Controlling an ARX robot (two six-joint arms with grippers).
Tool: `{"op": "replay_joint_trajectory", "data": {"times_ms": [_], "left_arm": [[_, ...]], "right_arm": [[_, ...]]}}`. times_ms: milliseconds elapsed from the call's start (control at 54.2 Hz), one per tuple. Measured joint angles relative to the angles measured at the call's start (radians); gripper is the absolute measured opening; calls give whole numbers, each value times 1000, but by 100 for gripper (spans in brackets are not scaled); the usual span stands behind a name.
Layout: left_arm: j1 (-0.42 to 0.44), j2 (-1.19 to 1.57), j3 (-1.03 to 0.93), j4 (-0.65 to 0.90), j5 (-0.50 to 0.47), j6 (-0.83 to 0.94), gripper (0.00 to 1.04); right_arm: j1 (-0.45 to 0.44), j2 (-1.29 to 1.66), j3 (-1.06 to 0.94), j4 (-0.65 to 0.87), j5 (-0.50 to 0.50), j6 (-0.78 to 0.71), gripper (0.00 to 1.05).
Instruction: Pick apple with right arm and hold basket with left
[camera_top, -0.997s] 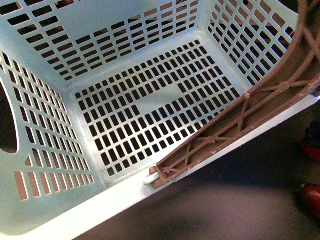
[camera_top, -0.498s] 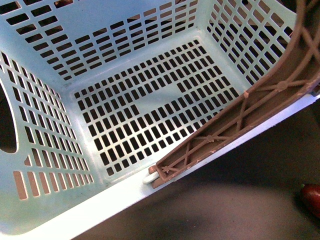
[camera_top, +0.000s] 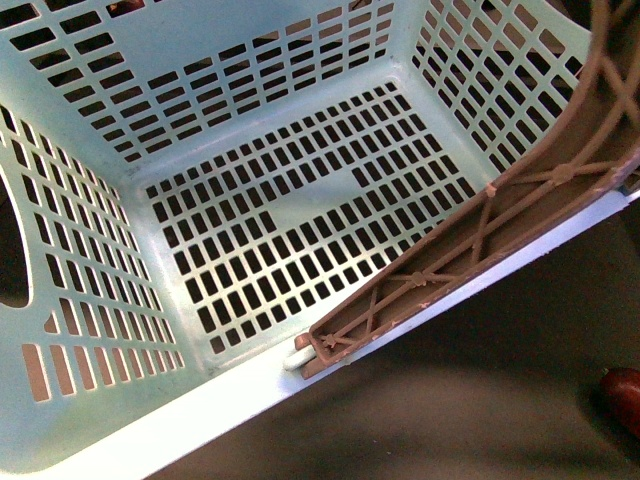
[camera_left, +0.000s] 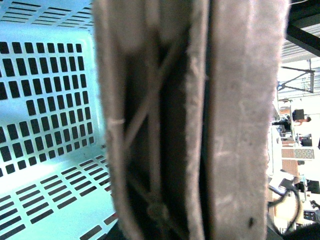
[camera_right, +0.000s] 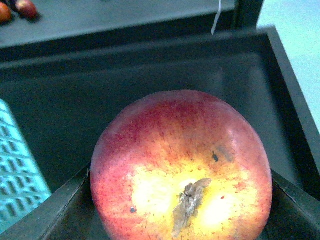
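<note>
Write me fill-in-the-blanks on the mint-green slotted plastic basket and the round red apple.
The mint-green slotted plastic basket has a latticed swing handle coloured ___. The round red apple shows a ___ blush around its stem. The right gripper has a finger on either side of the ___.
Missing: brown; yellow; apple.
</note>
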Motion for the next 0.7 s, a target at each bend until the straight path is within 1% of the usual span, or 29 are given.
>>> {"op": "replay_joint_trajectory", "data": {"times_ms": [55, 129, 148, 351, 388, 480, 535, 628, 701], "left_arm": [[0, 0, 0, 0, 0, 0, 15], [0, 0, 0, 0, 0, 0, 15], [0, 0, 0, 0, 0, 0, 15], [0, 0, 0, 0, -1, 0, 15], [0, 0, 0, 0, 0, 0, 15], [0, 0, 0, 0, 0, 0, 15], [0, 0, 0, 0, 0, 0, 15], [0, 0, 0, 0, 0, 0, 15], [0, 0, 0, 0, 0, 0, 15]], "right_arm": [[39, -80, 17, -36, -3, 22, 80], [140, -175, 57, -76, 18, 44, 80], [153, -182, 62, -79, 21, 48, 80], [480, -167, 129, -67, 135, 101, 80], [501, -159, 132, -63, 143, 104, 80], [620, -99, 146, -39, 186, 117, 80], [678, -61, 147, -30, 206, 124, 80], [743, -17, 146, -21, 235, 127, 80], [770, -3, 141, -17, 254, 127, 80]]}}
